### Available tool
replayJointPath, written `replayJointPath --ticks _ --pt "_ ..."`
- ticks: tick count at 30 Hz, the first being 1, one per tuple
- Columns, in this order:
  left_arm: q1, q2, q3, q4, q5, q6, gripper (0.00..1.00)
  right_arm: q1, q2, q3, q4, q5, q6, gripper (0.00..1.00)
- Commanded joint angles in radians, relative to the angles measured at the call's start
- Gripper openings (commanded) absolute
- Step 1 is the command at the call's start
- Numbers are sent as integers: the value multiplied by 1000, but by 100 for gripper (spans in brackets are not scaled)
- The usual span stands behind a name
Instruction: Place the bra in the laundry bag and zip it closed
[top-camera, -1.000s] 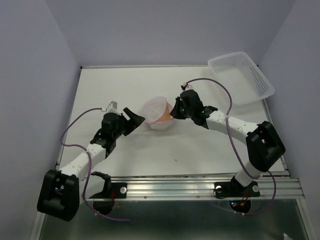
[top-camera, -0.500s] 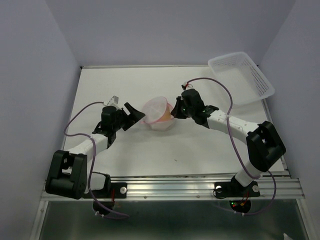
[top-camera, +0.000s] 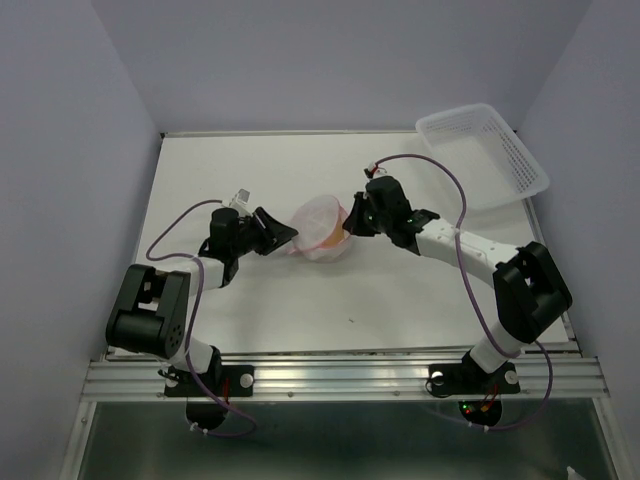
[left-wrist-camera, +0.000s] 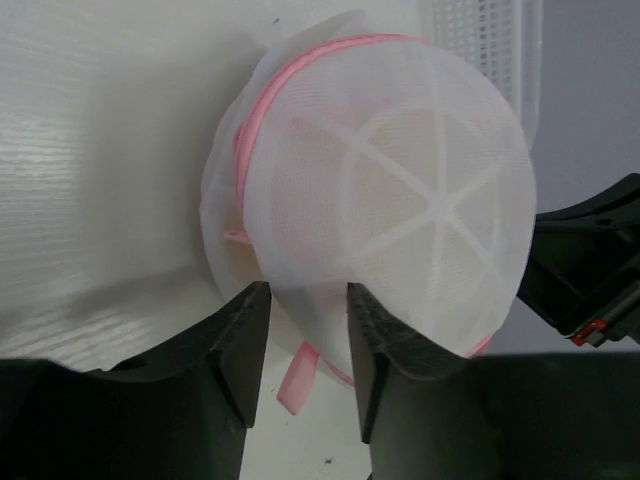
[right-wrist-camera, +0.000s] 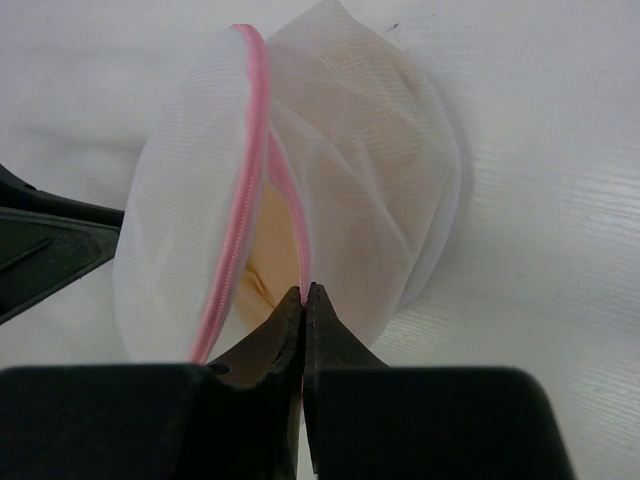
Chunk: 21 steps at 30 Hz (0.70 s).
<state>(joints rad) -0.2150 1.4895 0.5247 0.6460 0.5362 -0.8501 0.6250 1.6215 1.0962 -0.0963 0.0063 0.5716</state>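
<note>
Desk: a flat white desk (top-camera: 400, 300) is seen from above, with both arms reaching in from its near edge.
Left pincer: the left pincer (left-wrist-camera: 308, 295) is placed at 9 o'clock of the bag. Its black fingers (left-wrist-camera: 245, 340) are held partly apart. The bag's lower mesh edge and a pink tab lie in the gap, and no clamping is seen.
Right pincer: the right pincer (right-wrist-camera: 304, 292) is placed at 3 o'clock of the bag. It is pinched tight on the pink rim at the bag's right edge.
Laundry bag: a small, rounded, white see-through mesh laundry bag (top-camera: 322, 228) is found near the middle of the desk, between the two pincers.
Zipper: the pink zipper rim (right-wrist-camera: 245, 180) is seen split into two lines with a gap between them, so the bag is not zipped.
Lid: a circular mesh lid with white spoke seams (left-wrist-camera: 420, 200) is stood on edge, ajar, facing the left wrist camera.
Bra: a soft peach-beige padded bra (right-wrist-camera: 370, 200) is lodged inside the bag and is seen through the mesh and the open gap.
Basket: a white rectangular slotted plastic basket (top-camera: 483, 155) is set at the desk's far right corner, at 2 o'clock of the bag and well apart from it.
</note>
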Motion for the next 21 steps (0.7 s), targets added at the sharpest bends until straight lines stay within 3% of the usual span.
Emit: replayJointPath --ticks 1,8,15,16,17,18,20,21 --pt "0 -38 32 101 50 -15 45 -18 -34 -16 49 -34 -12 1" --pt "-6 -37 32 133 76 -27 3 -18 -38 -22 58 -55 -4 1" --pt "-18 -87 -17 231 88 -67 0 -18 -49 -35 56 -52 -33 2" --pt "-26 -109 -20 228 62 -66 0 -18 -55 -35 56 -51 -50 5" --pt "-27 -126 -23 227 50 -64 0 -18 -60 -33 55 -57 -65 22" --pt "-29 -156 -22 209 33 -60 0 -18 -64 -32 38 -58 -94 30" --pt "-35 -179 -15 185 19 -53 0 -18 -80 -27 20 -43 -122 58" --pt "-37 -192 -9 176 9 -46 0 -18 -89 -27 0 -31 -136 59"
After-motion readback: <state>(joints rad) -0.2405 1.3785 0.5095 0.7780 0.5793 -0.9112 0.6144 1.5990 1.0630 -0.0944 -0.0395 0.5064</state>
